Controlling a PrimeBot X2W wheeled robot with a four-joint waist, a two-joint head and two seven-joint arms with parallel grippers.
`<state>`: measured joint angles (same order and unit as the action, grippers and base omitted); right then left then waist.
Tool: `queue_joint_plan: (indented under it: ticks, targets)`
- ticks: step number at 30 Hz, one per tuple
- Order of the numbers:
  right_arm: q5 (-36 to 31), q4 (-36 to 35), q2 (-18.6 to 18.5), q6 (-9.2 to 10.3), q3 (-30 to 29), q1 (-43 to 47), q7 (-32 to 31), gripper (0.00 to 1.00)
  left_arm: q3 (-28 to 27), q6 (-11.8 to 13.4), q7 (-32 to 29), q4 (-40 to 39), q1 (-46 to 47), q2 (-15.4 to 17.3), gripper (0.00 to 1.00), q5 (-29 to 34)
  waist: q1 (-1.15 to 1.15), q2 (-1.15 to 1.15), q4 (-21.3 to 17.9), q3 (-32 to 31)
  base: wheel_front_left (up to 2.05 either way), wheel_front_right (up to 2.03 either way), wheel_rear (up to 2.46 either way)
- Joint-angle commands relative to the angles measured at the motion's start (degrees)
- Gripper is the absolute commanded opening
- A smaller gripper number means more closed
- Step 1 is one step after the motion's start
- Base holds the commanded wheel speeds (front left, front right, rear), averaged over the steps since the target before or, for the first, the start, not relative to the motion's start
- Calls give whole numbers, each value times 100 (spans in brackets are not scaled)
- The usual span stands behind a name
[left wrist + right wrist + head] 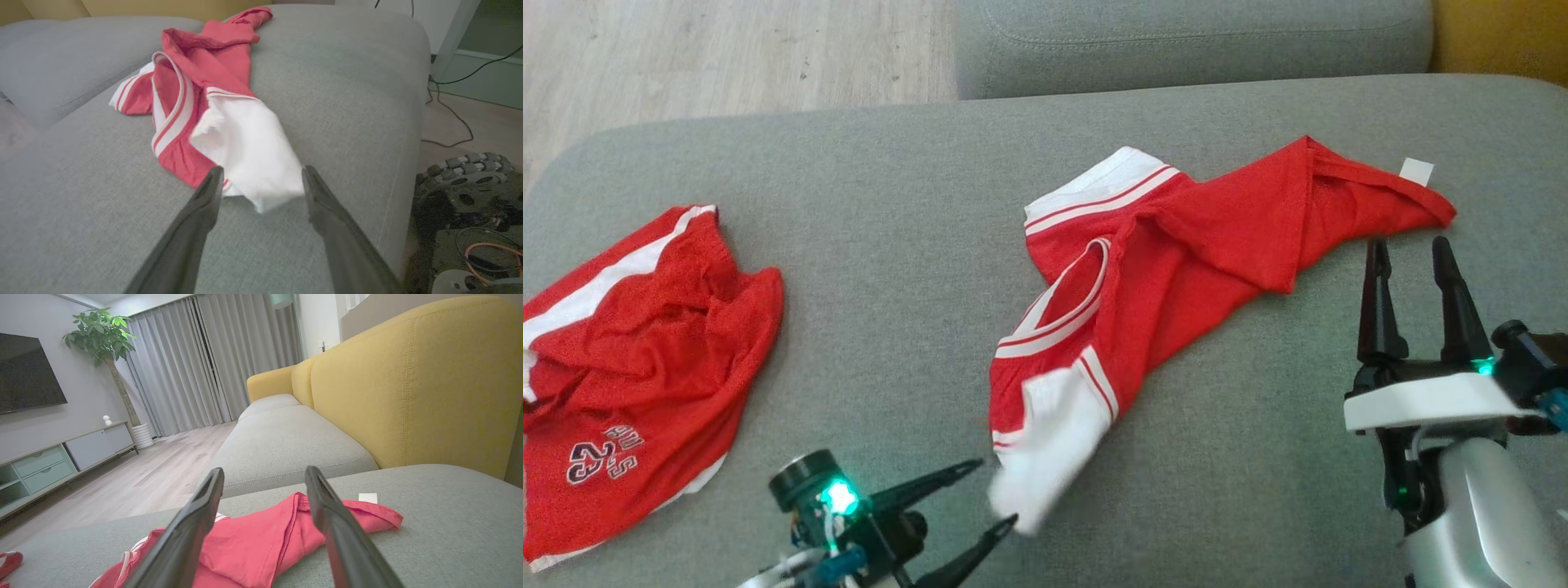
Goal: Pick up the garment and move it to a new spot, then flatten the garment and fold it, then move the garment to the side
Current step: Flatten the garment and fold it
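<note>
Head view: garment (1176, 237) crumpled mid-frame on cushion (890, 196); right gripper (1408, 242) lower right, wide open, empty.
Left wrist view: left gripper (262, 169) spread, empty; white hem (249, 155) between tips could snag.
Right wrist view: shallow pinch would bunch red edge (367, 516).

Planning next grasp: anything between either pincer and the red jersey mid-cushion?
Nothing visible. The left pincer is open, with the white corner of the red jersey at its fingertips. The right pincer is open just short of its right end, with bare grey cushion between. The other red garment lies apart, far left.
</note>
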<state>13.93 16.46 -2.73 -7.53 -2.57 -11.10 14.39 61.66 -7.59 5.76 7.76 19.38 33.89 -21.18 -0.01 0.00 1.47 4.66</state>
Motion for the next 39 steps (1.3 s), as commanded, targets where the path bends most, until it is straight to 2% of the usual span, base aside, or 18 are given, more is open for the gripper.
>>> queue_joint_plan:
  ticks: [1,5,10,11,14,17,20,27,33,39]
  targets:
    - [-33,-169,-15,4,155,-140,61,100,-255,78,116,2,180,162,100,-3,1,0,-14,-2,0,0,0]
    - [-49,-167,-15,4,157,-101,61,100,-808,556,422,231,175,53,100,-407,1,0,-49,-17,0,0,0]
    - [-74,-187,-15,4,136,-41,61,100,-1960,1305,847,153,39,-335,100,-1265,1,0,-75,-68,0,0,0]
    - [-74,-187,-15,4,136,-41,61,100,-1960,1305,847,153,39,-335,100,-1265,1,0,-75,-68,0,0,0]
    - [-125,-202,-15,4,119,2,61,100,-2720,1639,915,-125,-158,-700,100,-1602,1,0,-57,-73,0,0,0]
    - [-169,-197,-15,4,96,36,61,100,-3511,1725,920,-469,-459,-1136,100,-1521,1,0,-15,-57,0,0,0]
    - [-225,-152,-15,4,79,46,61,100,-3922,1605,922,-517,-815,-1518,100,-1198,1,0,41,-20,0,0,0]
    - [-423,470,-15,4,-106,-240,5,100,-4357,991,923,-287,-1142,-2188,100,-565,1,0,283,193,0,0,0]
    - [-363,1498,-15,4,-174,-851,-258,100,-4561,563,923,1,-1057,-2563,100,-192,1,0,499,428,0,0,0]
    - [-209,2568,-15,4,-97,-1406,-432,100,-4751,311,923,203,-991,-2809,100,49,1,0,625,547,0,0,0]
